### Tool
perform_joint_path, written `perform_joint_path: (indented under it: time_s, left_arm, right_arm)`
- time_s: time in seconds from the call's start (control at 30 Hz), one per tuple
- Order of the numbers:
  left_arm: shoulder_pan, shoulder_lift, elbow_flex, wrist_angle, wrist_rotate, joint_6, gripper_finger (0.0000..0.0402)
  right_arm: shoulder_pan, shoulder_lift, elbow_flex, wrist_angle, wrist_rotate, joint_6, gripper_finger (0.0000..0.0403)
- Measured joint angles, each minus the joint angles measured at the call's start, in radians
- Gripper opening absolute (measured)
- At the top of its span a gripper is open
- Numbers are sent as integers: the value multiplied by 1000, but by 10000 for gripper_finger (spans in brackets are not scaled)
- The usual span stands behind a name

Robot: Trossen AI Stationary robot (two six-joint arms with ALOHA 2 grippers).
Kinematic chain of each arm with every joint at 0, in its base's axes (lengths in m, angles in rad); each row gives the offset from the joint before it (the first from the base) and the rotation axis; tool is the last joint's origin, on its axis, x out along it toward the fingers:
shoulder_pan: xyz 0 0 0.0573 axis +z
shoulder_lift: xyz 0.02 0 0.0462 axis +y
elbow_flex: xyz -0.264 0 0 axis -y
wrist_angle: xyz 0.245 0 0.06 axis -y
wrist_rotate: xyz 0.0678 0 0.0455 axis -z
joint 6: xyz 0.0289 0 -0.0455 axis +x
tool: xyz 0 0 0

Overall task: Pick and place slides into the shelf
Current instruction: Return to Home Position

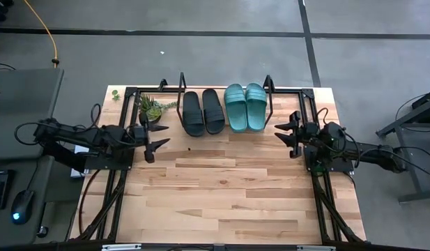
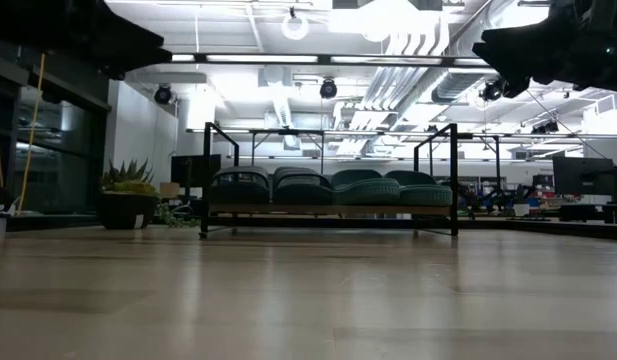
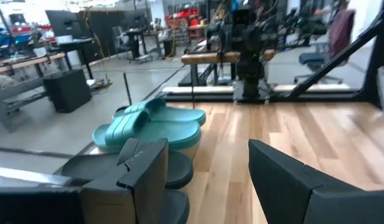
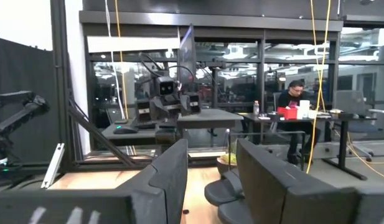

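All four slides (image 1: 213,111) sit on the shelf (image 2: 328,210), so homing is in hand. Left pincer (image 1: 159,143) and right pincer (image 1: 283,139), both open and empty, need only retract.

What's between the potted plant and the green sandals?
The two black slides, side by side on the shelf; the high view shows it.

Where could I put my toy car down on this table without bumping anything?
The wide front of the table, out to the near edge, is bare. So is the strip between the left gripper and the right gripper, in front of the shelf. The back is crowded: black slides and teal slides fill the shelf, with a plant beside it.
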Motion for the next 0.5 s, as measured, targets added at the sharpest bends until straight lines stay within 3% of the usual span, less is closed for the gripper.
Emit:
perform_joint_path:
  time_s: [0.23, 0.5]
  left_arm:
    - [0, -107, -98, 101, 21, 19, 207]
    - [0, -238, -105, 1, 46, 26, 207]
  right_arm:
    - [-15, 0, 0, -6, -1, 17, 128]
    - [-14, 0, 0, -6, -2, 17, 128]
